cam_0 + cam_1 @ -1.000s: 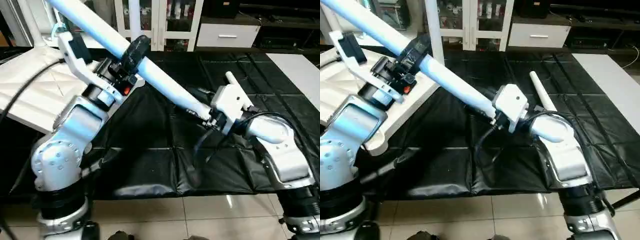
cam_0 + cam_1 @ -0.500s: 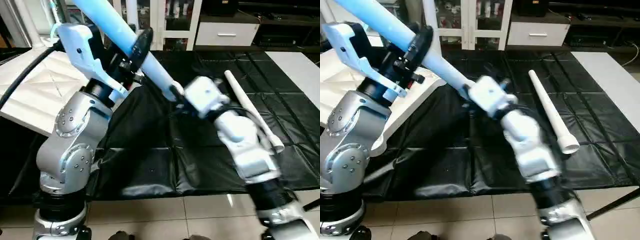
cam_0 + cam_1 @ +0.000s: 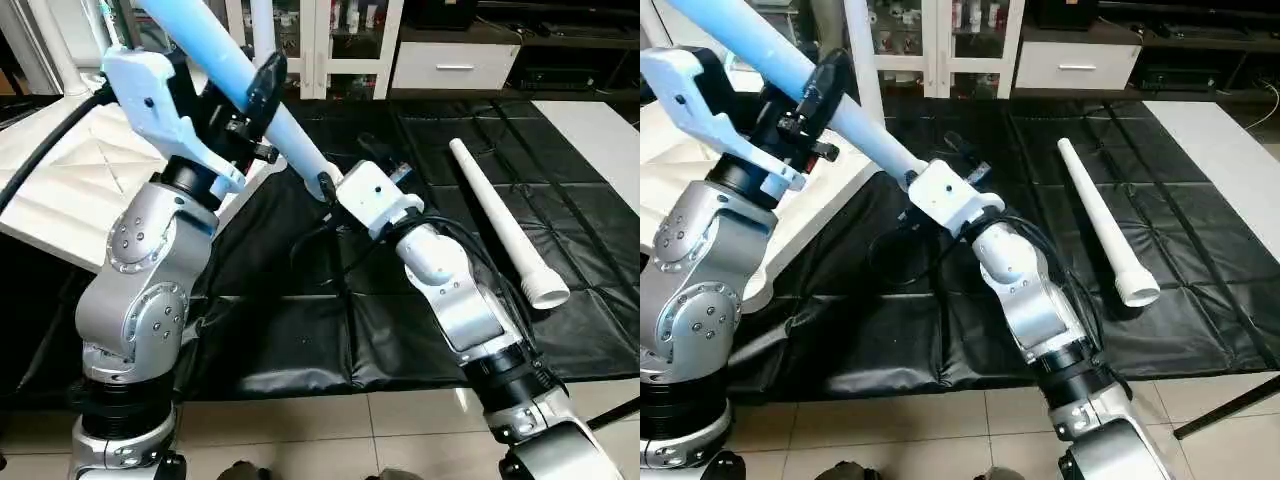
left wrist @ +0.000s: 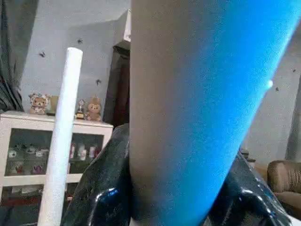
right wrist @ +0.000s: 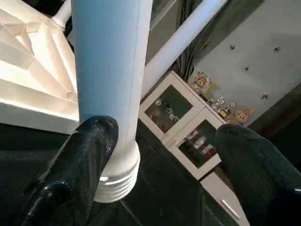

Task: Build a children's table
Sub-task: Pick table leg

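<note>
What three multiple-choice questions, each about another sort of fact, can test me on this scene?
1. The table top lies on the robot's: A left; B right; C far side of the mat.
2. Legs lying flat on the mat: A none; B one; C three.
3. The left gripper is: A open; B shut on a leg; C shut on a cable.

Answers:
1 A: it lies beside the left arm.
2 B: a single loose leg lies there.
3 B: its black fingers clamp the tilted leg.
</note>
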Controlling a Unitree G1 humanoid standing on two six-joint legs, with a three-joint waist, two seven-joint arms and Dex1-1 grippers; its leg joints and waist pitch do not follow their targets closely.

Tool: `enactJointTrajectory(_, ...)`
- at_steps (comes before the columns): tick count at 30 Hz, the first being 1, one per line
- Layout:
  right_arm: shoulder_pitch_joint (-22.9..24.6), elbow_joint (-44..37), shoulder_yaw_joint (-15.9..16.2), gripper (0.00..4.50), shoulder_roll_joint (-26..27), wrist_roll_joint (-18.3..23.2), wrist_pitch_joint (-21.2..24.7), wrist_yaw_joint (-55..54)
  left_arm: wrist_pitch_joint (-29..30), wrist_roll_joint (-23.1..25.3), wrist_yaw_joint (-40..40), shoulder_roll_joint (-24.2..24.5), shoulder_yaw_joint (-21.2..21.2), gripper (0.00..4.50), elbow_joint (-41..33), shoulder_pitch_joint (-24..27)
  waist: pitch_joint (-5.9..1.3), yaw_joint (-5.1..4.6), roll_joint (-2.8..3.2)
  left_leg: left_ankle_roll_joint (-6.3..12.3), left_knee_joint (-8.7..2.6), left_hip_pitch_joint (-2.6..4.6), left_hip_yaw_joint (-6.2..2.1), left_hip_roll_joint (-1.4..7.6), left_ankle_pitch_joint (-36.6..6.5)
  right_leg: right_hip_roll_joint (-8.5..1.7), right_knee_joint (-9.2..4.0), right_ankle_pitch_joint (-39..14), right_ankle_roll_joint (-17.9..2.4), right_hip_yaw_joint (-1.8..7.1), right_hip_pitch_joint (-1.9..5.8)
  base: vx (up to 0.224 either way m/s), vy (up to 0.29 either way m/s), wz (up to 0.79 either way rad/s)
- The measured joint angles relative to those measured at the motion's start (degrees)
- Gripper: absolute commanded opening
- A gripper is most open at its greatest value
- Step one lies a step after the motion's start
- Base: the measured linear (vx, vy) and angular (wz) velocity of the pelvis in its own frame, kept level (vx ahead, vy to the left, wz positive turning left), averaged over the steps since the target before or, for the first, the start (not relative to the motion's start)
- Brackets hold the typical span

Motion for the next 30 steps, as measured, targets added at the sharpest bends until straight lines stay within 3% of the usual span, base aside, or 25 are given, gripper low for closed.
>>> enactJointTrajectory(8, 0.6, -0.2, 2.1, 3.92, 0.0, 1.5, -1.3, 4.0, -1.2, 0.0, -0.7, -0.9, -0.7, 1.68, 0.0, 0.0, 0.00, 0.07, 0.00, 0.00, -0.03, -0.01, 0.00, 0.00, 0.0, 0.00, -0.03, 0.0, 0.0, -0.01, -0.01, 0.000, 0.000, 0.00)
enactJointTrajectory(19, 1.9, -1.5, 0.0, 3.92, -0.9, 1.4, -1.7, 2.0, -1.6, -0.5, -1.4, -1.2, -0.1, 1.68, -0.1, -0.1, 0.01, -0.01, 0.01, 0.00, -0.04, -0.01, 0.00, 0.00, 0.0, 0.00, -0.03, 0.0, 0.0, 0.01, -0.02, 0.000, 0.000, 0.00)
enactJointTrajectory(30, -1.4, 3.2, 0.1, 3.92, 1.0, 1.2, -2.2, 1.0, -1.1, -0.6, -1.7, -2.2, -1.3, 1.68, -0.3, 0.0, 0.02, 0.00, 0.03, 0.00, -0.10, -0.02, 0.01, -0.01, 0.0, 0.01, -0.08, 0.0, 0.0, 0.02, -0.04, 0.000, 0.000, 0.00)
